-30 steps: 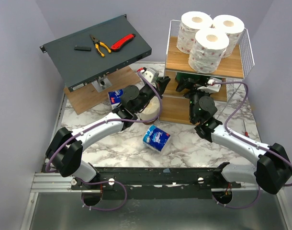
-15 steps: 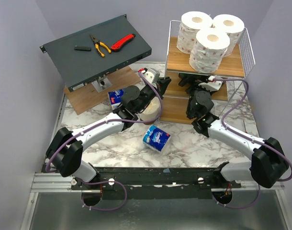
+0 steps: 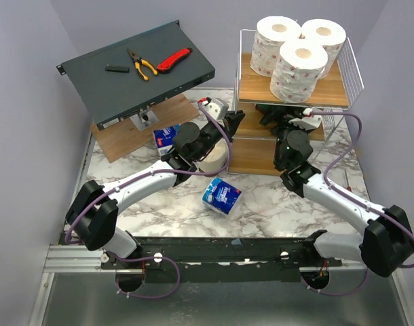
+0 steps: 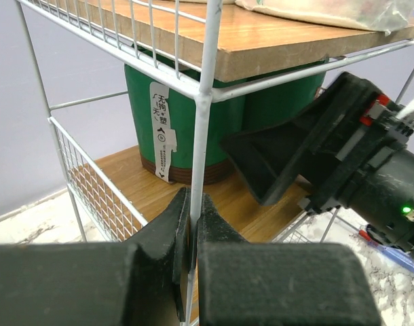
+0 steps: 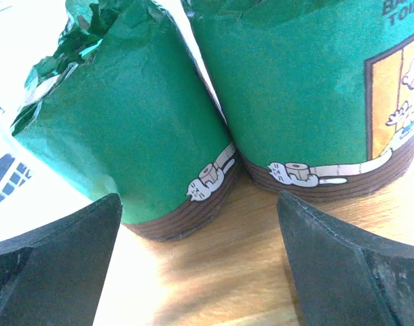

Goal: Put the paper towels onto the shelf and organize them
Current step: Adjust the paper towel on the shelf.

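- Two green-wrapped rolls (image 5: 139,129) stand touching side by side on the middle board of the shelf (image 3: 250,81), which fills the upper right of the top view; three white rolls (image 3: 298,61) sit on its top board
- The right gripper (image 5: 197,204) reaches into that middle tier just in front of the green pair, its jaws spread wide and holding nothing
- The left gripper (image 4: 191,217) sits at the shelf's front corner post, fingers pressed together; the wire runs in line with their tips, and whether they pinch it cannot be told
- A cream roll (image 3: 217,159) stands on the table (image 3: 261,204) under the left arm at frame centre; a blue-and-white pack (image 3: 222,195) lies just below it, and a second pack (image 3: 165,138) lies to its left
- Judged step: the green pair looks delivered, with the right gripper squaring it up or about to leave
- The next move likely calls for drawing the right arm out without knocking the rolls or snagging the wires, then fetching the cream roll or a pack
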Controlling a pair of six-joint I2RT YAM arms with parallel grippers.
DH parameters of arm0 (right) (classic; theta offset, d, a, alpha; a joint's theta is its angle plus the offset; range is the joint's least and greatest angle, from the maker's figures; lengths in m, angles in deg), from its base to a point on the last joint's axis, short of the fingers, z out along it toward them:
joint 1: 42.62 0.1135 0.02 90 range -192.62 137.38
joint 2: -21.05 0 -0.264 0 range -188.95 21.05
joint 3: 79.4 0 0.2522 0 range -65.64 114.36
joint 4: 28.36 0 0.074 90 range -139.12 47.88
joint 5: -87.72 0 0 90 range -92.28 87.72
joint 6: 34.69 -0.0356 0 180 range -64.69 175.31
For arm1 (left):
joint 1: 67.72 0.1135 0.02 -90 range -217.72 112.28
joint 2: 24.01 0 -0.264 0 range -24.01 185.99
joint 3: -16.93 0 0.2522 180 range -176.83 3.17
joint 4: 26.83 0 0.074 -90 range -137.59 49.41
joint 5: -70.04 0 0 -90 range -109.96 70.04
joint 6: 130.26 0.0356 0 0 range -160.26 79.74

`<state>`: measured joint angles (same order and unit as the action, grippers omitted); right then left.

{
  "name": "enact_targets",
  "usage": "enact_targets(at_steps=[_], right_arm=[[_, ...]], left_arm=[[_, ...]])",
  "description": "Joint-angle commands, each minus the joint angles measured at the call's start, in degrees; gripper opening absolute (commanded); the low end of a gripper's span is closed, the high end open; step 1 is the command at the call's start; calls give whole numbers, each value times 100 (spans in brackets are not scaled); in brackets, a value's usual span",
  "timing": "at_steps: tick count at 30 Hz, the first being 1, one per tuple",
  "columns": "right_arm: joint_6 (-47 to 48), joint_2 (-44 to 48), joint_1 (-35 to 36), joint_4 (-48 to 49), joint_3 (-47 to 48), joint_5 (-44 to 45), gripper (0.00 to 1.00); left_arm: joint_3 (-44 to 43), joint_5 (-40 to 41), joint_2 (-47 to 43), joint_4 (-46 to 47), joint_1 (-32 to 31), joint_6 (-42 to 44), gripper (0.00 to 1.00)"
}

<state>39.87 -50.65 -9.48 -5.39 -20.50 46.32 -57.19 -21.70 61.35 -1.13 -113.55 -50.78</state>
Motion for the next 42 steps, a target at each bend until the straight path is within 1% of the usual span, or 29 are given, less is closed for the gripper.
enact_targets(at_steps=[1, 6, 7, 9, 13, 15, 17, 20, 23, 26, 30, 32, 34, 36, 39, 42], right_arm=[[-104, 490, -111, -707, -483, -1019, 100], [-144, 1320, -108, -1270, -742, -2106, 100], [-137, 1521, -106, -1422, -790, -2297, 100], [-142, 1852, -106, -1799, -820, -2717, 100], [-212, 2489, -107, -2669, -759, -3674, 100], [-276, 2780, -107, -3084, -716, -3988, 100], [-324, 3046, -110, -3425, -702, -4366, 100], [-548, 3267, -111, -3959, -715, -5042, 100], [-837, 3378, -107, -4237, -864, -5635, 100], [-1209, 3502, -102, -4234, -1168, -6047, 100], [-1618, 3775, -106, -3955, -1752, -6152, 100], [-1753, 3826, -106, -3811, -1975, -6079, 99], [-1882, 3782, -109, -3731, -2119, -5977, 99], [-1980, 3719, -107, -3732, -2196, -5888, 98], [-2066, 3644, -107, -3591, -2281, -5742, 97], [-2076, 3596, -107, -3599, -2291, -5576, 97]], left_arm=[[44, -161, -55, -120, -76, -242, 0], [-27, -18, -120, -260, -74, -279, 0], [-55, 28, -139, -321, -69, -292, 2], [-89, 127, -202, -435, -74, -322, 10], [-37, 401, -480, -727, -67, -291, 38], [81, 550, -696, -784, -74, -219, 49], [194, 782, -940, -891, -59, -170, 56], [371, 1009, -1301, -1128, -60, -150, 62], [660, 1222, -1747, -1427, -61, -258, 66], [1112, 1455, -2254, -1730, -61, -519, 68], [1809, 1654, -3000, -2013, -63, -806, 71], [2098, 1726, -3199, -2116, -17, -888, 73], [2190, 1891, -3208, -2389, 63, -964, 73], [2063, 1993, -3088, -2871, 254, -1225, 73], [1733, 1932, -2771, -3436, 526, -1643, 70], [1279, 1906, -2361, -3876, 681, -1882, 71]])
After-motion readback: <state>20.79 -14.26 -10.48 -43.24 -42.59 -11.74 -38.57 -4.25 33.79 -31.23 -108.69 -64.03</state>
